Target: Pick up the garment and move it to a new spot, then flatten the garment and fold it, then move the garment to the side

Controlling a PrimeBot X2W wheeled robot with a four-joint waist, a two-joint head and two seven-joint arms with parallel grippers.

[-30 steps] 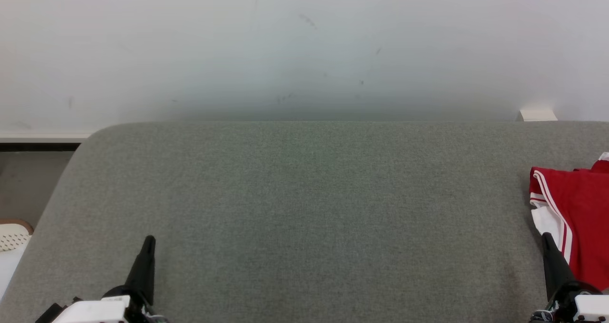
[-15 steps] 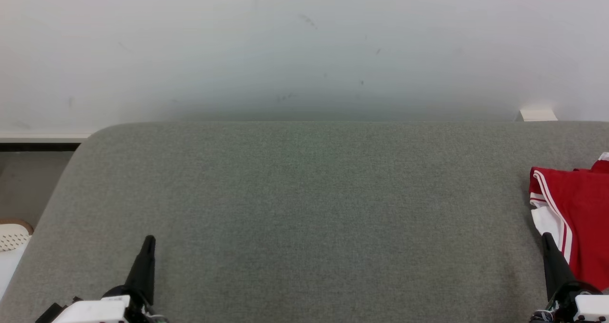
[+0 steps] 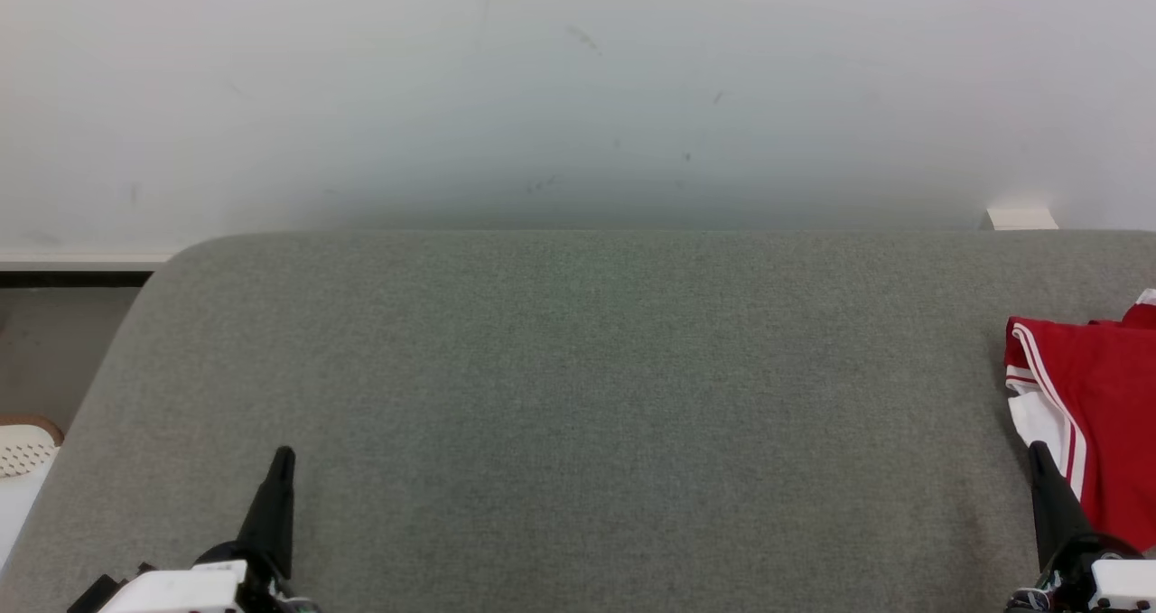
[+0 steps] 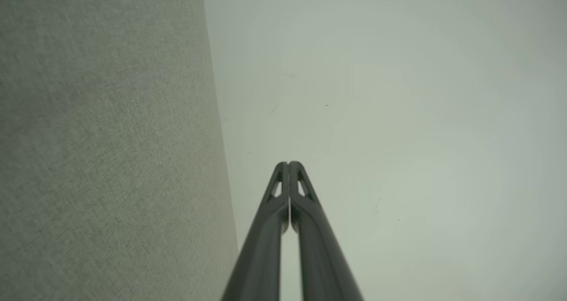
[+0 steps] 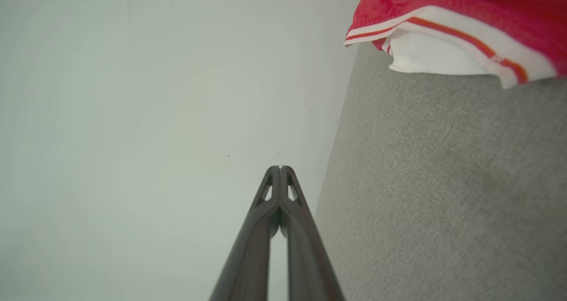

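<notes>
L gripper [image 3: 284,458] [image 4: 288,163] hovers near front-left corner of grey cushion [image 3: 578,396], fingers pressed together, tips touching. R gripper [image 3: 1039,452] [image 5: 280,168] is near front-right corner, fingers also pressed together, tips meeting. Garment [image 3: 1097,387] [image 5: 443,8], red w/ white stripes and white lining, lies bunched at right edge of cushion, just beside R gripper but apart from its fingers, partly cut off by frame. White wall [image 3: 578,98] runs behind cushion's back edge. White perforated basket [image 3: 23,450] is off left edge.
</notes>
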